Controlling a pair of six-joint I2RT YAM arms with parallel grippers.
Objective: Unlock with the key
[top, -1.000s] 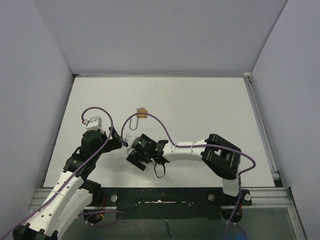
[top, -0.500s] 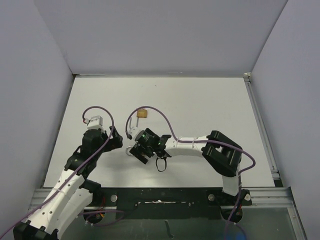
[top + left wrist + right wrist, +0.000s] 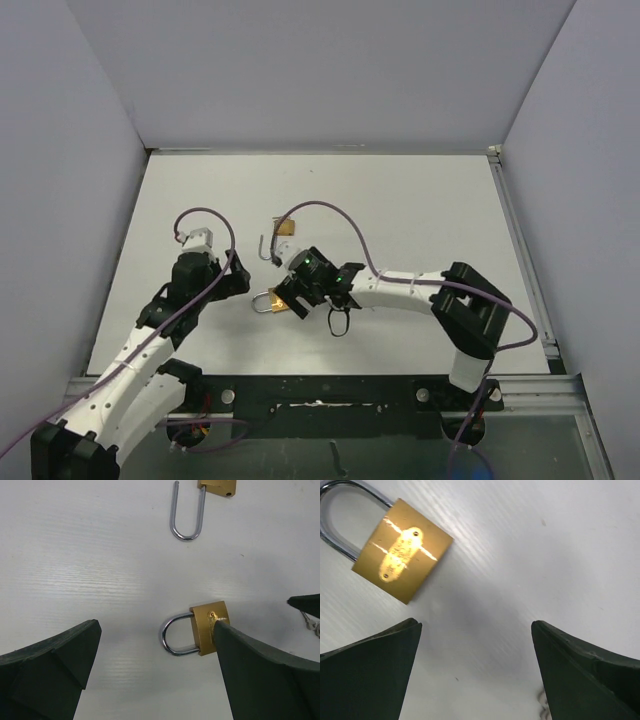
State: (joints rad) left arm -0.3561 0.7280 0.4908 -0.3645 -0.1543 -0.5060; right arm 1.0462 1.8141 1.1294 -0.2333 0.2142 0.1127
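Closed brass padlock point(image 3: 207, 628) is lying flat on the bench point(image 3: 75, 555) between the arms. The left end effector point(image 3: 155, 630) and right end effector point(image 3: 475, 625) are hovering released, grasping nothing.

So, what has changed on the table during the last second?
The right tool drew back toward the right, uncovering the closed brass padlock; it is open and holds nothing. The left tool edged forward, open, with that padlock lying on the table beyond its fingers. The open padlock farther back stayed in place.
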